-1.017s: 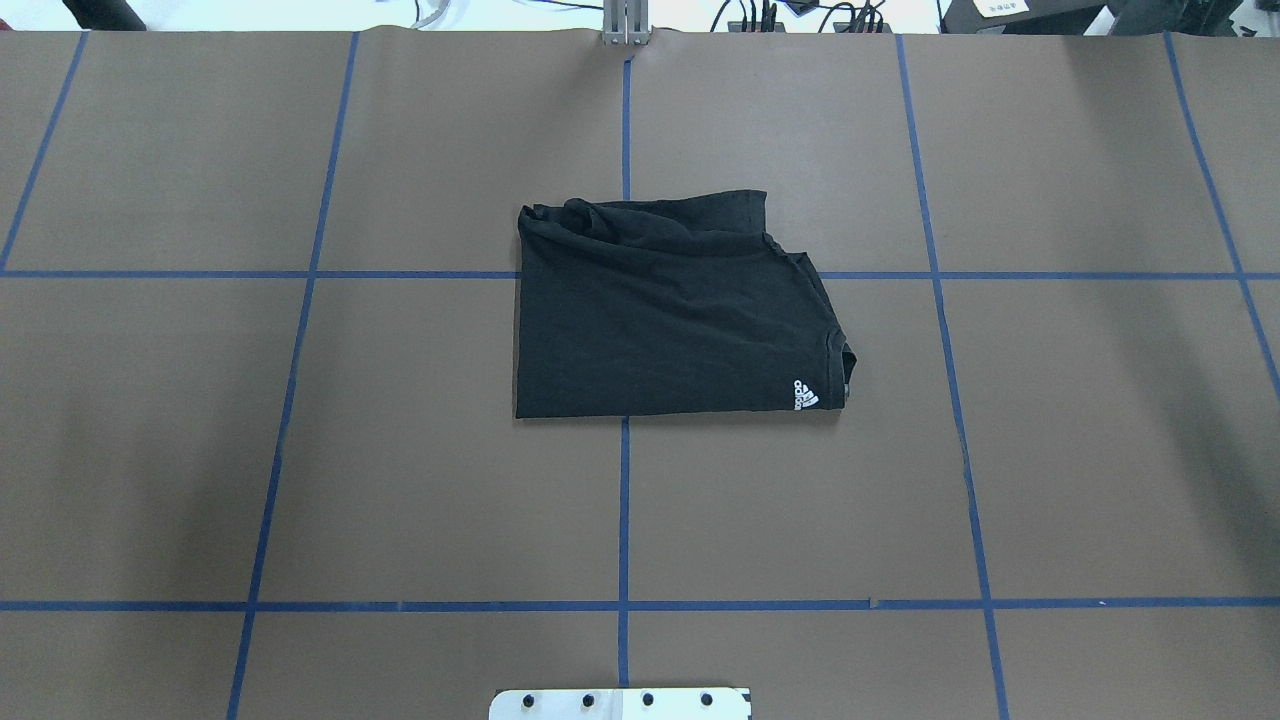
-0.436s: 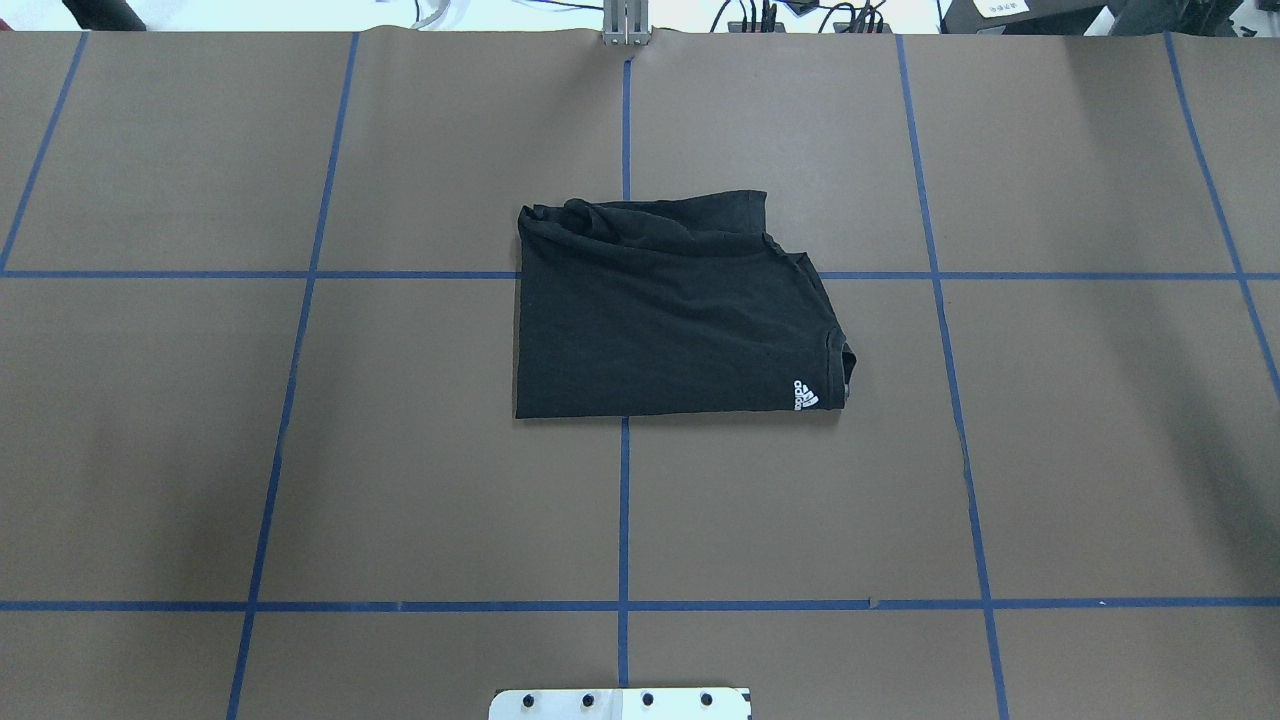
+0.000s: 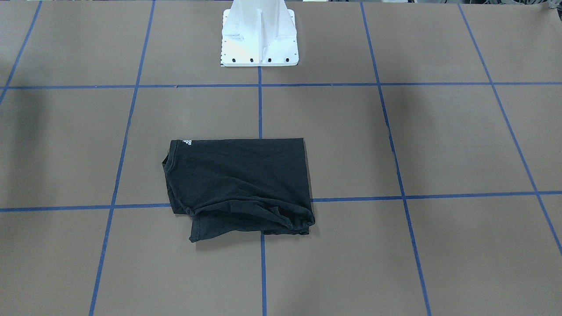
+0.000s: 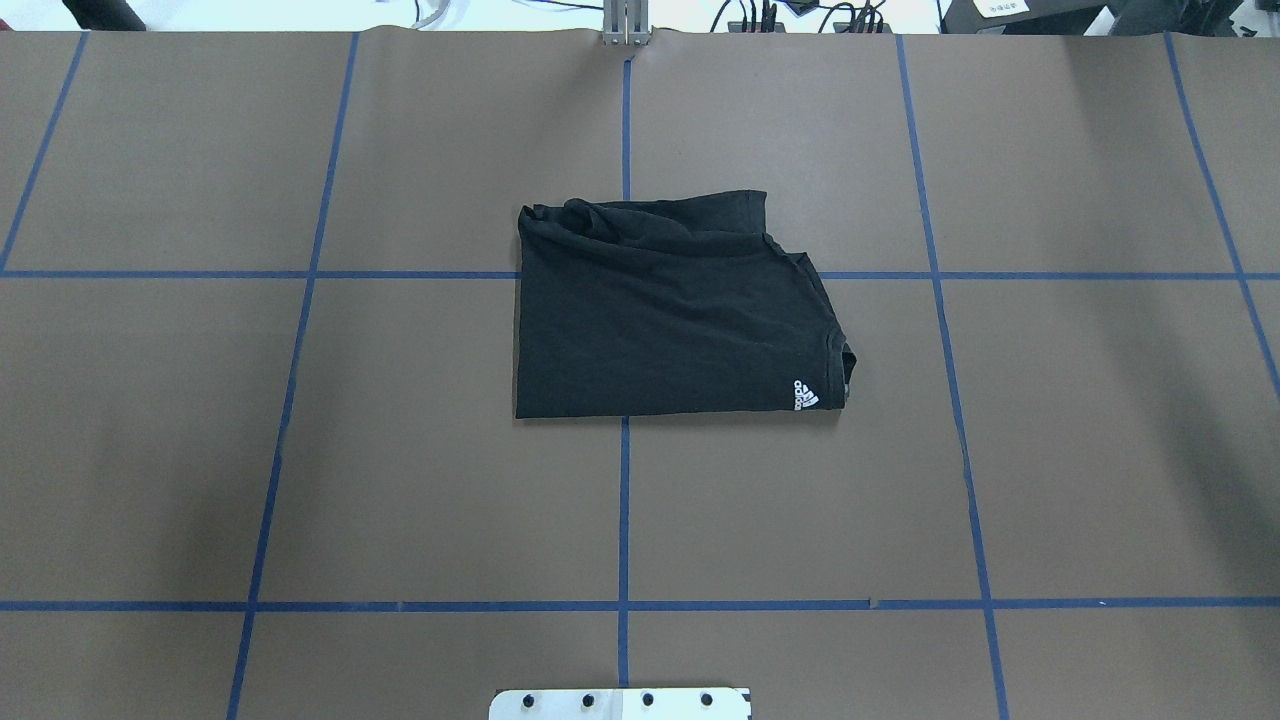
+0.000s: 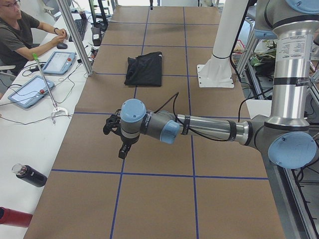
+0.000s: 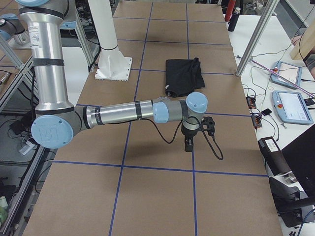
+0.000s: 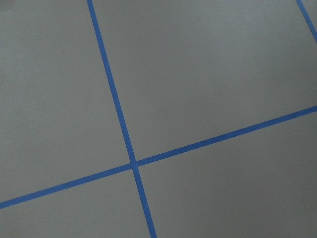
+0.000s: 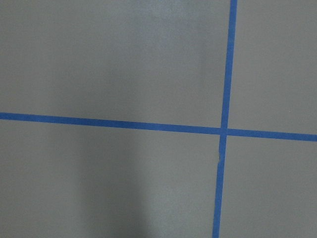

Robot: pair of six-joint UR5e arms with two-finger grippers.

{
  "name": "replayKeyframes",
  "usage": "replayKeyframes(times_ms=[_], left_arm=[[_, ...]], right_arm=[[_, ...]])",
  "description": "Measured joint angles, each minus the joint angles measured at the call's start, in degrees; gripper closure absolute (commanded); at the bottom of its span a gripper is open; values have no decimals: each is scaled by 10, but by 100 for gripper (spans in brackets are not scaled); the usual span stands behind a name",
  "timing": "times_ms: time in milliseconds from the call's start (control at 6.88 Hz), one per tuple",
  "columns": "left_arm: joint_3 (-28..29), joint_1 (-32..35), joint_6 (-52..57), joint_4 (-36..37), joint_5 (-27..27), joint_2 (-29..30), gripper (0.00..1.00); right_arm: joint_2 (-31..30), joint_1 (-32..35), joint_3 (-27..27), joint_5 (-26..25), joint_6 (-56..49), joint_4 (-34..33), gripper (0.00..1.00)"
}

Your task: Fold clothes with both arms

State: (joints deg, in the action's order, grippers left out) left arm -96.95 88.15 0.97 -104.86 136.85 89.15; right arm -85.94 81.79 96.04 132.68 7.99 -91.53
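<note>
Nothing has shifted over the last second. The black T-shirt (image 4: 670, 310) lies folded, its far edge bunched, straight out from the white pedestal (image 3: 259, 35), so the folding looks about finished. The left hand (image 5: 123, 149) and right hand (image 6: 188, 143) hang wide of the pedestal on either side, and whether they are released or clenched cannot be told. The brown bench (image 4: 400, 480) carries a blue tape grid (image 4: 623, 500). Beyond it a person (image 5: 20, 35) sits at tablets (image 5: 60, 62).
</note>
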Motion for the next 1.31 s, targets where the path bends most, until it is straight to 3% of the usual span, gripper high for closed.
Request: replayKeyframes(times_ms=[1308], left_arm=[[-10,-1,-3,-23,-2,-2,0]], right_arm=[[-16,-13,43,6,-1,3,0]])
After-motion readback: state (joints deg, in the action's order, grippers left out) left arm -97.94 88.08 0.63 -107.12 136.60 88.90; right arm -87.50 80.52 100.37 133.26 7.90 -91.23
